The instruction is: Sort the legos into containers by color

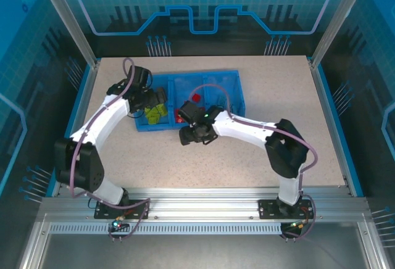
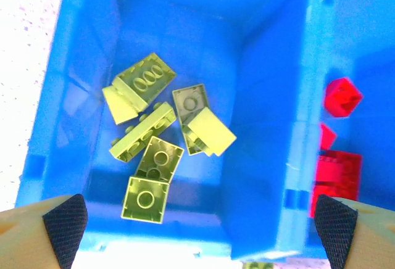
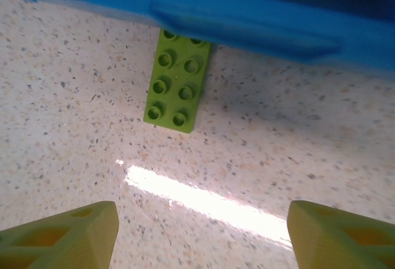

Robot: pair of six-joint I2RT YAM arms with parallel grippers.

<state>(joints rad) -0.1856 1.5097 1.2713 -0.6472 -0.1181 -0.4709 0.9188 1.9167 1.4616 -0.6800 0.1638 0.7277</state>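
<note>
Green brick (image 3: 178, 81) lies studs-up on the table (image 3: 74, 96), outside the tray (image 3: 247, 28), with its far end tucked under the lip of the tray's near wall. It sits straight ahead of the right gripper (image 3: 200, 223), a little left of the midline between the fingers. Its long axis runs away from the jaws toward the tray, the far end leaning slightly right. The right jaws stand wide apart with nothing between them. Their gap runs across the brick's short side, so a straight advance looks likely to put one finger on each long face with little turning of the wrist. The lip overhead is the likely snag: the grip probably has to land on the near half, and the brick would have to slide back before it can lift.

The right arm is clearly the nearer one. The left gripper (image 2: 200, 219) hangs over the left compartment (image 2: 185, 47), fingers spread wide and holding nothing, looking down into it and not at the stray brick.

That left compartment holds a loose heap of green bricks (image 2: 154, 152), some flat and some tipped on one another. The middle compartment (image 2: 370, 65), past the dividing wall, holds red bricks (image 2: 342, 96). Judging by colour, the stray belongs in the left compartment, over the wall and to the left of where it lies. What is in the third compartment (image 1: 229, 90) I cannot tell from above.
</note>
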